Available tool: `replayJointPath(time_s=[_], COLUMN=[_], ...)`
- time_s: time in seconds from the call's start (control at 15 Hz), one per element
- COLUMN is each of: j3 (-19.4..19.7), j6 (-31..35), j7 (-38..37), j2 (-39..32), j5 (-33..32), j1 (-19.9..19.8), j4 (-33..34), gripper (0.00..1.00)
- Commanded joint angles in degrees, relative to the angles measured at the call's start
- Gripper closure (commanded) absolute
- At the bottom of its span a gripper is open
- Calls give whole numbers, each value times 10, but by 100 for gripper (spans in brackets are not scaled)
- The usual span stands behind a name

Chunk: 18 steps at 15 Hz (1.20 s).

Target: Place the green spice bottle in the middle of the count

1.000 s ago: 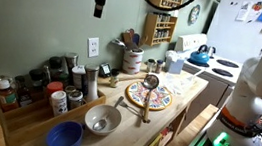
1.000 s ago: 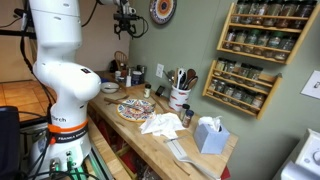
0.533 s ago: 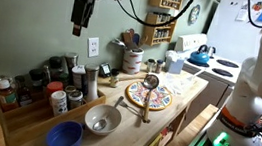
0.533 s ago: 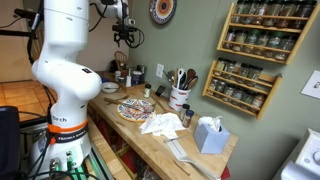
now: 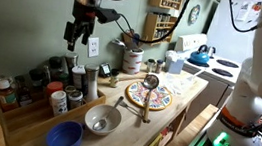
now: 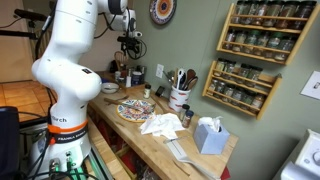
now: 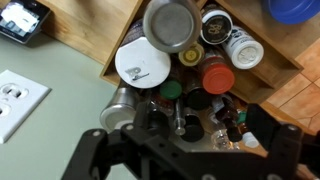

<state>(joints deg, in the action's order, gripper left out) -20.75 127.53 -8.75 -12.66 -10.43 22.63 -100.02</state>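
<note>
Wrist view looks down on the green-capped spice bottle (image 7: 172, 91), standing low in the frame's centre among crowded jars beside a white-lidded jar (image 7: 142, 63); the black gripper (image 7: 182, 128) hovers above, jaws apparently spread, empty. Approach step: next likely a careful descent between neighbours

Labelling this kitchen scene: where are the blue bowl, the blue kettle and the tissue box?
blue bowl (image 5: 64, 136): in an exterior view, its inner floor.
blue kettle (image 5: 200, 57): in an exterior view, its body.
tissue box (image 6: 210, 138): in an exterior view, its side wall.
</note>
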Motion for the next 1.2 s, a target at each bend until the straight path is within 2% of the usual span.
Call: replayJointPath(time_s=[0.0,0.13,0.47,0.87,1.13], j3=[17,21,52,81,98], j6=[-4,-6,-73,-64,-59], j7=[-60,-73,-83,-77,-82], j2=[-40,-60,-122,-194,-223], j5=[-12,-26,-114,-125,-116], j1=[25,40,86,109,122], j4=[32,57,133,202,222], gripper=[0,0,0,0,0])
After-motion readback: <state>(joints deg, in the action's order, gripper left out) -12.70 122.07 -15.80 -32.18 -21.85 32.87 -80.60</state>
